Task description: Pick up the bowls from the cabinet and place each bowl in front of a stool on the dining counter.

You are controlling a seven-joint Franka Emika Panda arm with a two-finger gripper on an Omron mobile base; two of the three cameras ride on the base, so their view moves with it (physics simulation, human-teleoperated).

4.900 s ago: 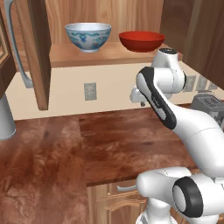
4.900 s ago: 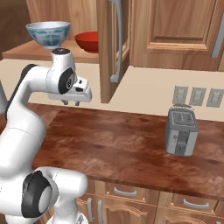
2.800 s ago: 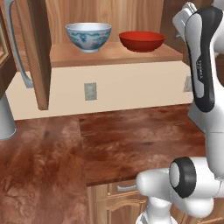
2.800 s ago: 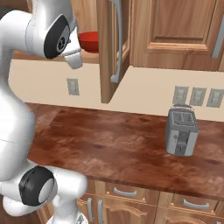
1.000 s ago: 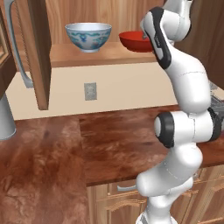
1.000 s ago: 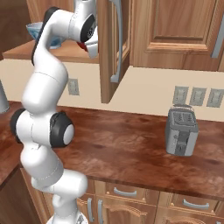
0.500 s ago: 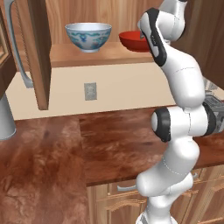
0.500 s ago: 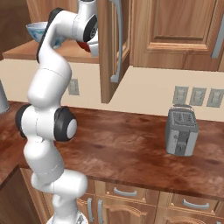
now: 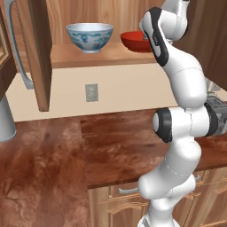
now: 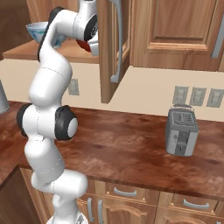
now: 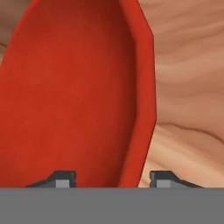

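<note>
The shallow red bowl (image 9: pixel 133 41) (image 10: pixel 83 45) rests on the shelf (image 9: pixel 88 55) of the open cabinet, to the right of the white bowl with blue flowers (image 9: pixel 89 37) (image 10: pixel 35 29). My arm reaches up to the shelf, and the hand is at the red bowl's right side. In the hand view my gripper (image 11: pixel 113 179) straddles the rim of the red bowl (image 11: pixel 78 87), one fingertip (image 11: pixel 63 178) inside and the other outside over the wood. The inner tip stands clear of the rim, so the jaws are open. The stool and the dining counter are out of view.
The cabinet door (image 9: pixel 37 44) (image 10: pixel 109 48) hangs open with its curved grey handle (image 9: pixel 17 48). A toaster (image 10: pixel 181 131) stands on the wall counter (image 10: pixel 131 148) below. A grey rounded appliance (image 9: pixel 5 119) is at the far left.
The fingertips have drawn closer together around the red bowl's rim. The arm and both bowls have hardly moved.
</note>
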